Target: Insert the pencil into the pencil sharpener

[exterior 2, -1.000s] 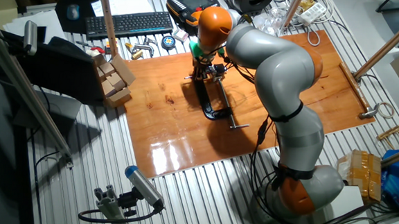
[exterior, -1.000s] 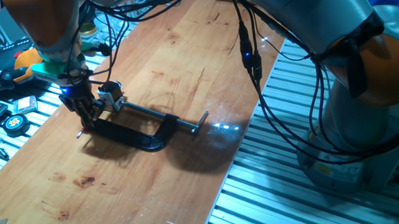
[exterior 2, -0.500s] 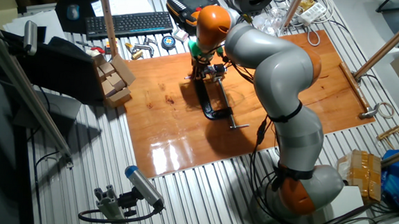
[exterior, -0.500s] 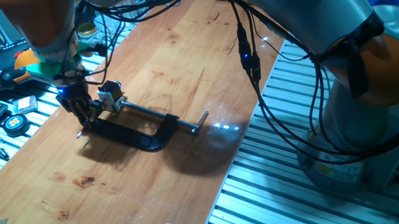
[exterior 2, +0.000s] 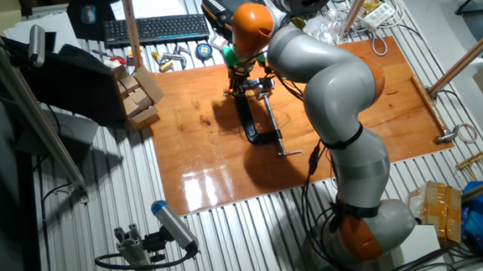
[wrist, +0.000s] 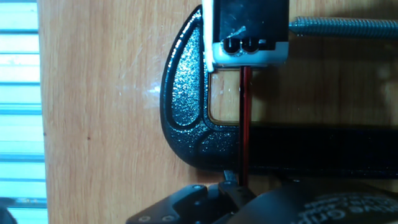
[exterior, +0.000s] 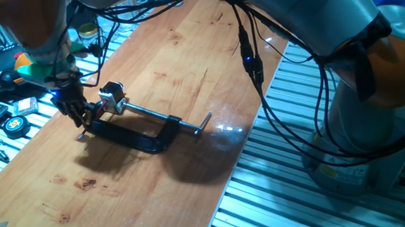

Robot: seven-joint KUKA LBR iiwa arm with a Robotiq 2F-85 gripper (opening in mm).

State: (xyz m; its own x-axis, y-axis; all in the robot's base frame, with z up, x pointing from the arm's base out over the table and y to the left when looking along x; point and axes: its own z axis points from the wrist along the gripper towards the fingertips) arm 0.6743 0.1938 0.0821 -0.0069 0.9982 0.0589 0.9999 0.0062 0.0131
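Observation:
In the hand view the thin red pencil [wrist: 244,124] runs straight up from my gripper [wrist: 238,185], which is part open around its lower end. Its upper end touches the lower edge of the pencil sharpener [wrist: 249,37], a white block with a black top and two round holes, just below the right hole. The pencil crosses the black C-clamp [wrist: 186,106]. From the fixed views, my gripper [exterior: 76,115] [exterior 2: 239,85] hangs low, beside the sharpener [exterior: 112,96] [exterior 2: 264,85] at the clamp's [exterior: 137,135] closed end.
The clamp's silver screw rod [wrist: 342,26] runs off to the right past the sharpener. A keyboard [exterior 2: 156,28], small tools and a tape measure [exterior: 13,124] lie beyond the board's left edge. An open cardboard box stands at one corner. Cables hang from the arm.
My gripper has drawn a little to the left, away from the sharpener, with the pencil left there. The clamp and sharpener have stayed about where they were.

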